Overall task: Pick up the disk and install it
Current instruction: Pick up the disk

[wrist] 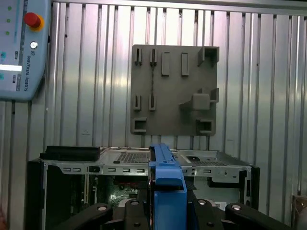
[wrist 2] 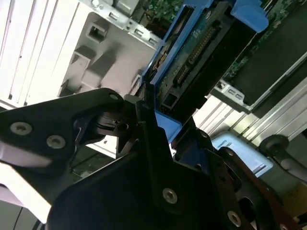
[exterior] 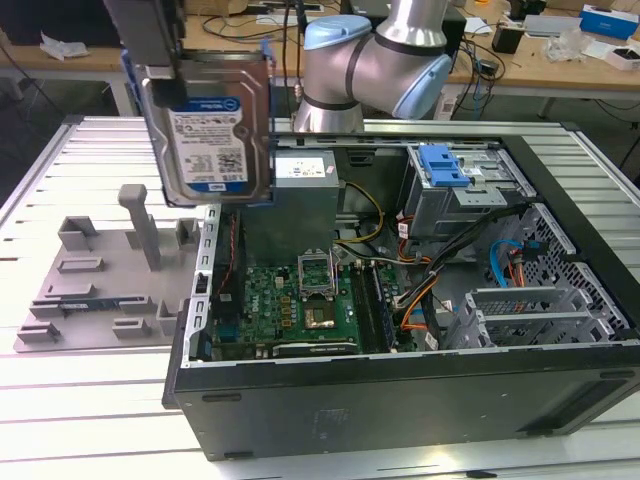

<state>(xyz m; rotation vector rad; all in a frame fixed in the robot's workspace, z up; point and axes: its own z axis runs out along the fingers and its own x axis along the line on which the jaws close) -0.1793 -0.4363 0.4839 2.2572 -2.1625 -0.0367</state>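
The silver ribbed aluminium table (exterior: pixel 80 425) is carrying an open black desktop computer case (exterior: pixel 400 410), and a flat grey plastic fixture plate (exterior: pixel 100 300) is lying just beside it, toward the exterior view's left.

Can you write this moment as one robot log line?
gripper: shut on the disk | disk: held upright in air | install: not done

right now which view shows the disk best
The exterior view: the disk hangs with its label facing the camera, nearly whole. The second wrist view shows its connector side close up; the first wrist view sees it edge-on, mainly the blue bracket.
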